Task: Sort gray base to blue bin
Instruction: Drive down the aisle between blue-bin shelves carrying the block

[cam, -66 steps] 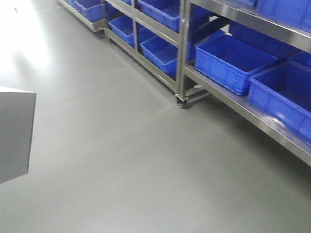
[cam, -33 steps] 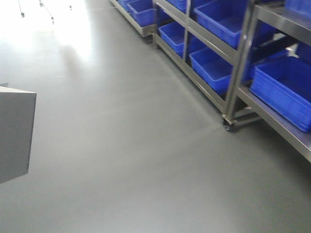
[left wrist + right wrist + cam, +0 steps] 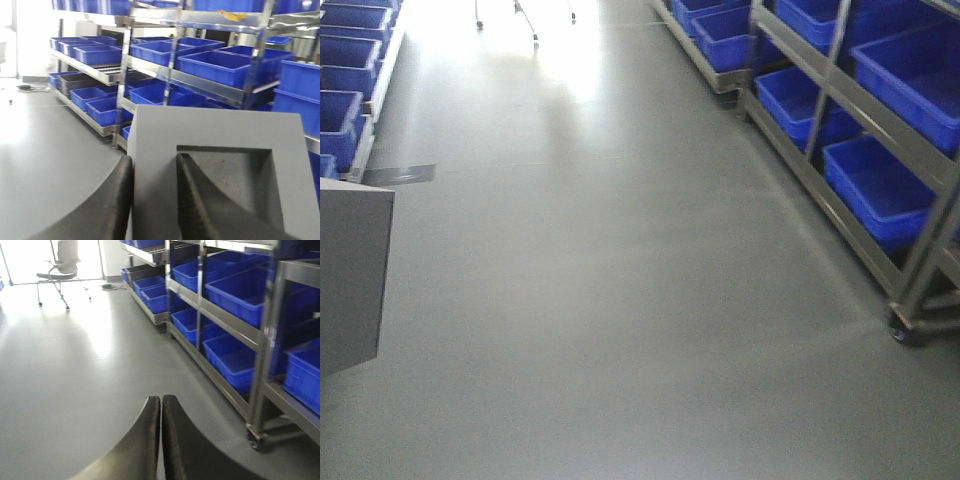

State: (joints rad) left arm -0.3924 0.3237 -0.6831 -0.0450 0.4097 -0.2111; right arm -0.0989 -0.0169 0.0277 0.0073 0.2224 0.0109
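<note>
Front view has swung since half a second ago: the steel rack (image 3: 920,250) with its caster (image 3: 903,330) has slid from mid-right to the far right edge. A second row of blue crates (image 3: 345,60) now shows at the left edge, and chair legs (image 3: 525,20) have come in at the top by the glare. The gray slab (image 3: 350,275) at the left edge sits at the same spot in the frame as before; I cannot tell from this view whether it is the gray base. The left wrist view settles where the gray base (image 3: 220,130) is: in the left tool (image 3: 155,160), off the floor. One finger (image 3: 107,205) is against the outer wall and the other is inside the dark recess, so the tool is clamped on that wall. The base fills the lower right of that view and hides the lower shelves behind it. Above and to the left I see shelf crates (image 3: 210,65) and one dark tray (image 3: 82,77). I cannot tell which crate is the target. The right wrist view shows the right tool (image 3: 161,405) pinched together with nothing between the fingers, over gray floor (image 3: 75,370). It also shows the whole office chair (image 3: 59,262) and a low crate (image 3: 235,360) near the rack foot, which the front view does not give.
</note>
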